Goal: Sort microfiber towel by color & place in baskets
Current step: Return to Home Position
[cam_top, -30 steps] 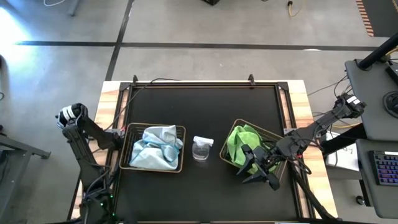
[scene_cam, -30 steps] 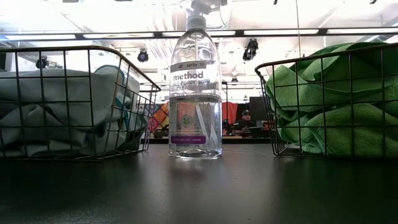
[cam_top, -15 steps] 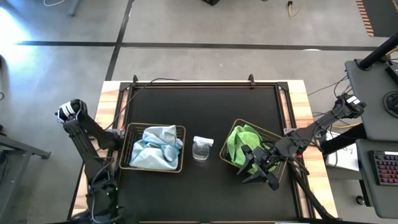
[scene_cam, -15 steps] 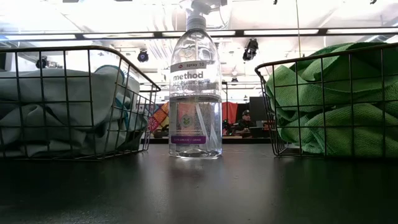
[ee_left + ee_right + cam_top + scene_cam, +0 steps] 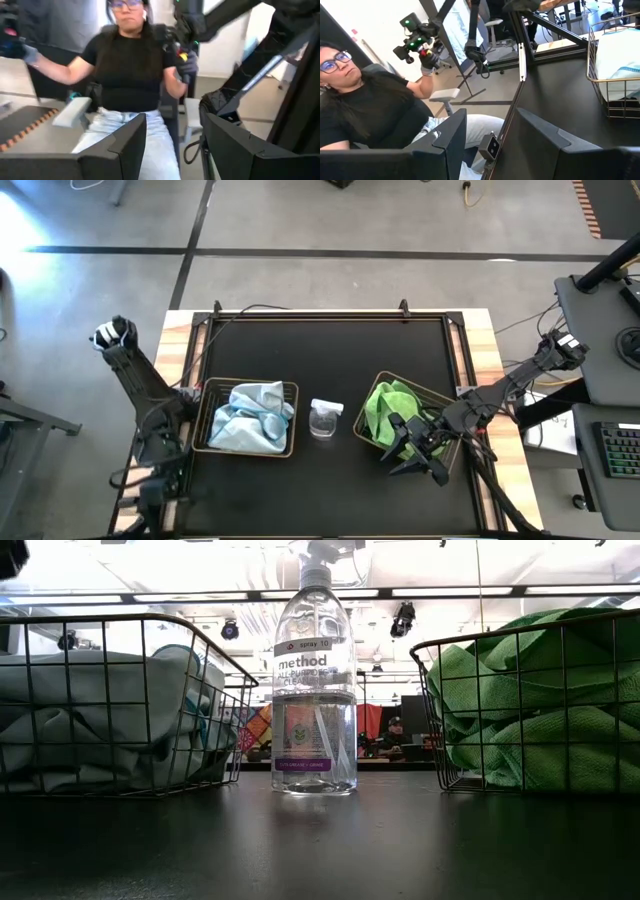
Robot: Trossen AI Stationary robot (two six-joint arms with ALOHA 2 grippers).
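Microfiber towels [image 5: 245, 418] in pale blue are heaped in the left basket [image 5: 245, 454] on the black worktop [image 5: 320, 350]. The lime green towels [image 5: 385, 410] fill the right basket [image 5: 435, 395], which sits at a slant to the worktop's edges. A clear spray bottle [image 5: 325, 418] stands upright between the two baskets, apart from both. Right pincer [image 5: 412, 460]: at the near end of the right basket, fingers spread, nothing between them. Left pincer [image 5: 175, 120]: fingers spread, nothing between them. It is carried by the left arm [image 5: 140, 385], which is folded beside the worktop's left edge, just outside the left basket. Both wrist views face a seated person [image 5: 127, 65] in a black top, with hands raised on control handles.
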